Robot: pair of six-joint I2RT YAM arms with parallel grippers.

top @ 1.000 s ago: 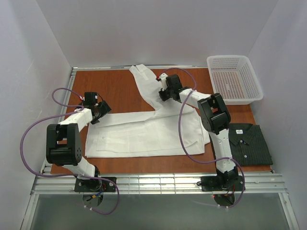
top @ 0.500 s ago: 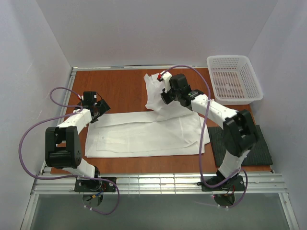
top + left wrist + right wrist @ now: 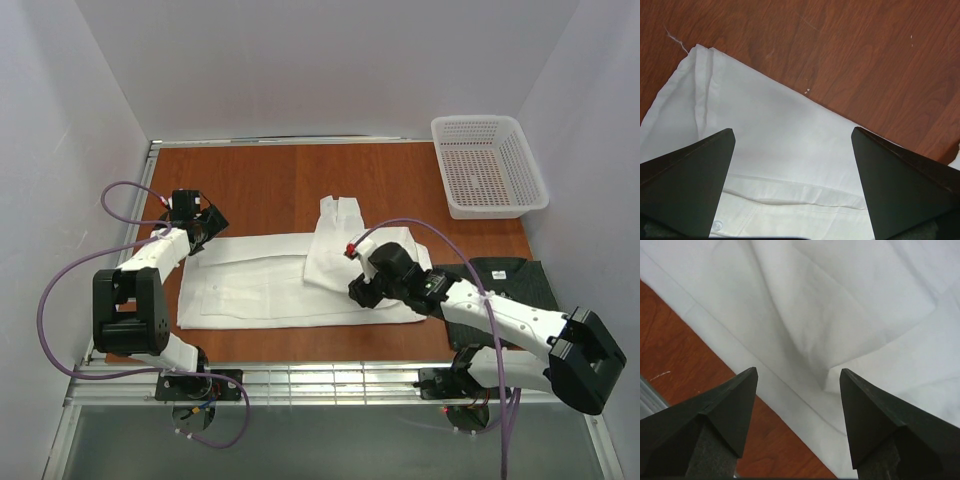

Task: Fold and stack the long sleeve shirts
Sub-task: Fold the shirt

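So the plain white button-up shirt [image 3: 255,285] was lying flat across the middle of the reddish-brown wooden surface [image 3: 260,180], with one sleeve [image 3: 335,245] doubled back over its right end. The left tool [image 3: 205,222] hung over the shirt's far left corner with its jaws wide apart and nothing between them; its wrist view just showed white cloth [image 3: 790,145] and bare wood. The right tool [image 3: 360,292] sat low over the near right part of the shirt, jaws also apart and not pinching anything, with rumpled fabric [image 3: 805,315] right under it. The dark charcoal striped shirt [image 3: 525,280] lay folded at the near right, partly under the right arm. A white mesh plastic basket [image 3: 497,208] stood in the far right corner.
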